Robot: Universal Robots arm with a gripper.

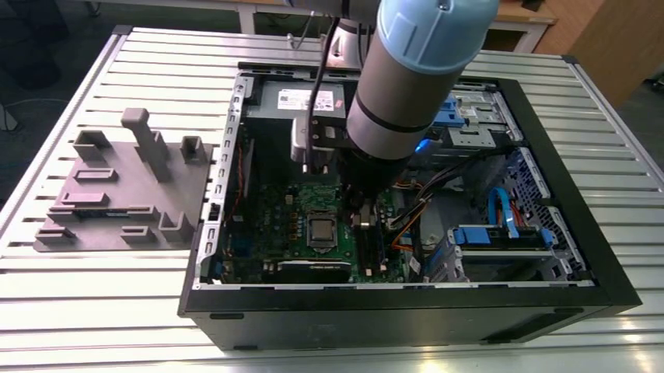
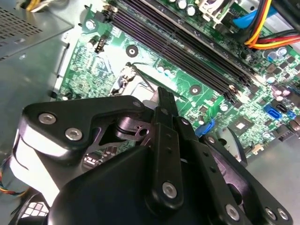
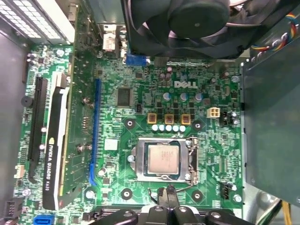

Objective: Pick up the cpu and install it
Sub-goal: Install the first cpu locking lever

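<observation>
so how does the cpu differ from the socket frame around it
The cpu is a flat square with a plain silver top; the socket frame is a darker metal border, open in the middle. The cpu lies inside; the socket frame surrounds it and meets the green motherboard. The cpu is smaller than the socket frame. Both lie flat, below the gripper.
</observation>
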